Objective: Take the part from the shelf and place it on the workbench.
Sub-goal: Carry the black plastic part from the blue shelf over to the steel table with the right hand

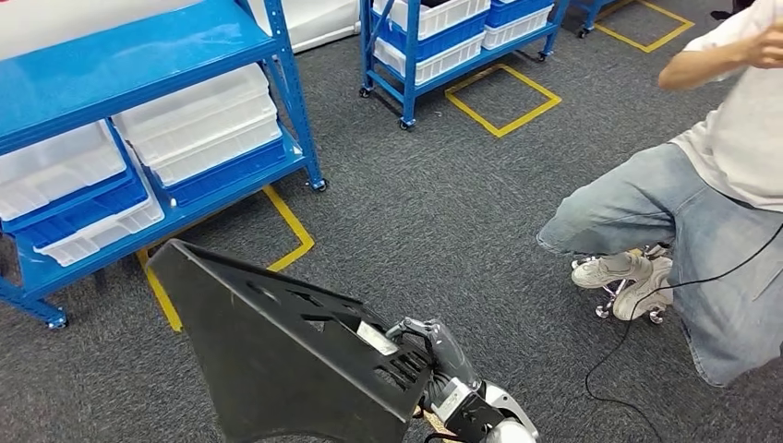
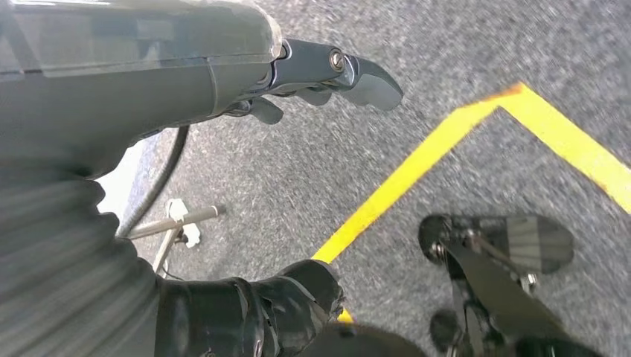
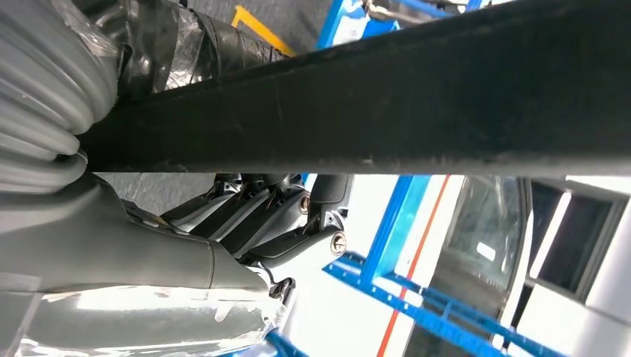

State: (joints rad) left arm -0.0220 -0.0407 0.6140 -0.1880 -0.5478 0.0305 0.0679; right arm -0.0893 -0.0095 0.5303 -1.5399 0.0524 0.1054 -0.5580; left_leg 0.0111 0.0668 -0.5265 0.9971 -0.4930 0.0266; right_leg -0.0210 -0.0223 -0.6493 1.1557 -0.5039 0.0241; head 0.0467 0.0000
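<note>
From the head camera I see my right hand (image 1: pixel 441 362) gripping the part (image 1: pixel 277 355), a large black panel with slotted cut-outs, along its near right edge; the fingers curl over that edge, and the part hangs tilted above the grey carpet (image 1: pixel 443 203), clear of any surface; its far corner points toward the blue shelf (image 1: pixel 138 83) at upper left, well apart from it. In the right wrist camera the part (image 3: pixel 387 104) crosses the frame as a dark bar, with the hand's fingers (image 3: pixel 260 216) folded against its underside and the thumb side pressed to it; blue shelving (image 3: pixel 402 238) shows blurred behind.

White bins (image 1: pixel 198 125) sit on the shelf's lower tier; yellow tape (image 1: pixel 294 226) marks the floor beside its foot; a second blue rack (image 1: pixel 443 37) with white bins stands farther back. A person (image 1: pixel 702 185) in jeans and a pale shirt sits at right, shoes on a wheeled base, a black cable (image 1: pixel 637 332) trailing across the carpet.

In the left wrist camera my left hand (image 2: pixel 223 82) hangs over carpet and a yellow tape (image 2: pixel 446 156) corner; it holds nothing, the fingers (image 2: pixel 357 74) straight and apart from the thumb.
</note>
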